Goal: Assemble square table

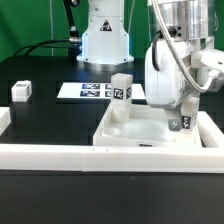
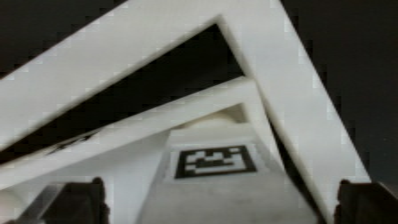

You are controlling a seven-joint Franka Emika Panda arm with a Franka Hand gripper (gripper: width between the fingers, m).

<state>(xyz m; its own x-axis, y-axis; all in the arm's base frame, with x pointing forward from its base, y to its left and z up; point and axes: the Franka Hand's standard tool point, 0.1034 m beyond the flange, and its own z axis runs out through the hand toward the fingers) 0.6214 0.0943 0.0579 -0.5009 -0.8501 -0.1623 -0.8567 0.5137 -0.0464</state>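
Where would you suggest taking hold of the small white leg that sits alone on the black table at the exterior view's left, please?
Grip the leg across its opposite side faces, coming straight down from above. It sits low and alone on the black table, bare surface all around it, so the open hand should probably fit over it without touching anything else.
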